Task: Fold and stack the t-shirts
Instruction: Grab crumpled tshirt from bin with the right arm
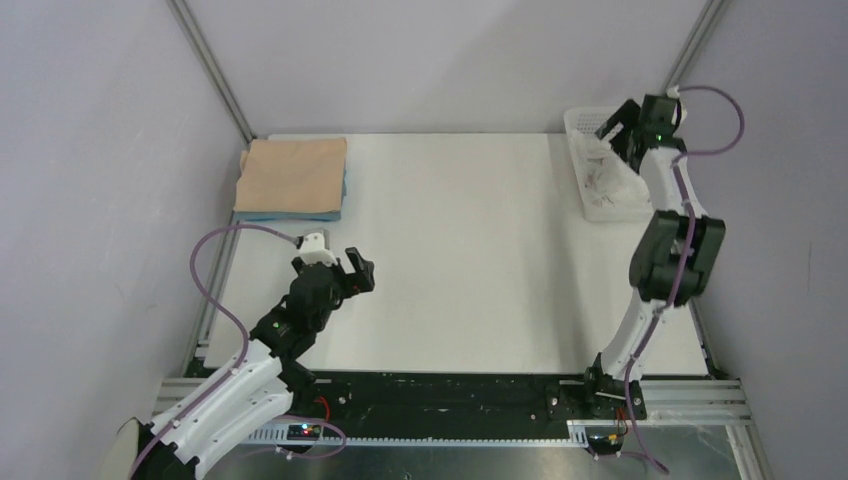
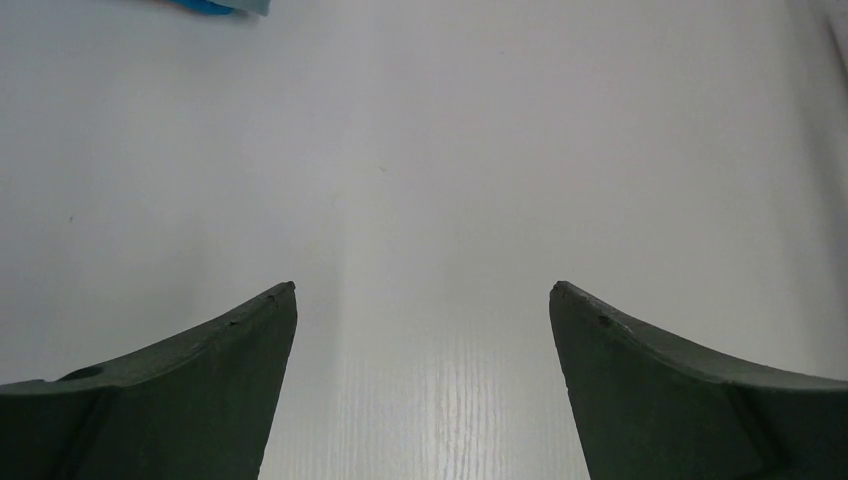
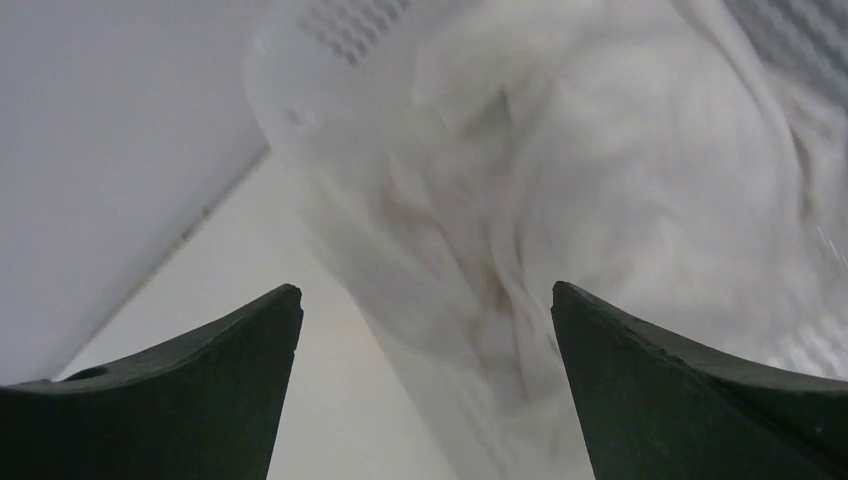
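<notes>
A folded tan t-shirt (image 1: 293,173) lies at the back left corner of the table on top of a folded light blue t-shirt (image 1: 285,214), whose edge shows beneath it and as a blue sliver (image 2: 215,6) at the top of the left wrist view. A crumpled white t-shirt (image 1: 607,178) (image 3: 600,190) fills the white perforated basket (image 1: 580,128) at the back right. My right gripper (image 1: 622,122) (image 3: 425,300) hangs open just above the basket and the white cloth, nothing between its fingers. My left gripper (image 1: 352,272) (image 2: 423,290) is open over bare table near the front left.
The white table (image 1: 460,250) is boxed in by grey walls with metal corner posts. The basket's perforated wall (image 3: 345,25) stands against the back wall. A black rail with cables runs along the near edge by both arm bases.
</notes>
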Controlling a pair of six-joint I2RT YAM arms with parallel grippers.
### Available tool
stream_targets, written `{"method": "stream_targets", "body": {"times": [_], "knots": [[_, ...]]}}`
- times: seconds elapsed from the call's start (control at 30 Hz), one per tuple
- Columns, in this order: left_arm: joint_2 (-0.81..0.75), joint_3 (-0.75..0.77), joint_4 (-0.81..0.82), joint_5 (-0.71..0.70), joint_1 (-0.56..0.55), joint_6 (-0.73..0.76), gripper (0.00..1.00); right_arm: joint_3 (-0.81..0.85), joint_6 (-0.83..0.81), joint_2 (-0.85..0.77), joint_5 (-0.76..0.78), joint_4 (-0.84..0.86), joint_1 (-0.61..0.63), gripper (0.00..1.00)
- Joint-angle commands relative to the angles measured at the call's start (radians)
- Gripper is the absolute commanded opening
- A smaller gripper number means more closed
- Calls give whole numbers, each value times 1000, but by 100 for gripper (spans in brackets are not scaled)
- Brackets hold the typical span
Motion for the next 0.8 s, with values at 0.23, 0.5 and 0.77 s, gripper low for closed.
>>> {"method": "stream_targets", "body": {"times": [0.23,0.5,0.77], "knots": [[57,52,61,-75,-1,42,100,682,67,512,-401,-118,-9,92],[67,51,57,-78,-2,37,100,652,78,551,-313,-94,-6,85],[70,58,51,-87,-1,34,100,614,106,584,-354,-59,-8,54]]}}
